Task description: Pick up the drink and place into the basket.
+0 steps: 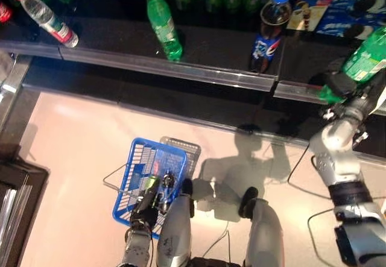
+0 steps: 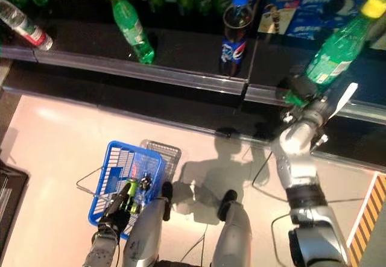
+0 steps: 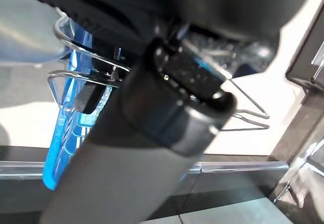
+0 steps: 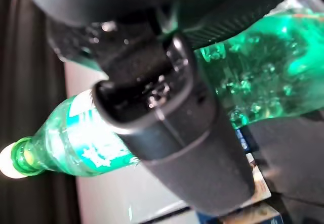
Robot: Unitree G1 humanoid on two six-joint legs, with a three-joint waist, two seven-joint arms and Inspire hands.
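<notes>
Right hand (image 2: 300,90) grips green bottle (image 2: 338,44) at its base by the shelf (image 2: 181,77), neck tilted up-right. Basket (image 2: 114,158) hangs from left hand (image 2: 111,222), curled on its handle, well down-left.

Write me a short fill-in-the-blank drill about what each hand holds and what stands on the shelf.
1. The right hand is closed around a ____ bottle with a yellow cap.
2. The left hand holds the handle of a ____ basket.
3. The cola bottle on the shelf has a ____ cap.

Missing words: green; blue; blue
</notes>
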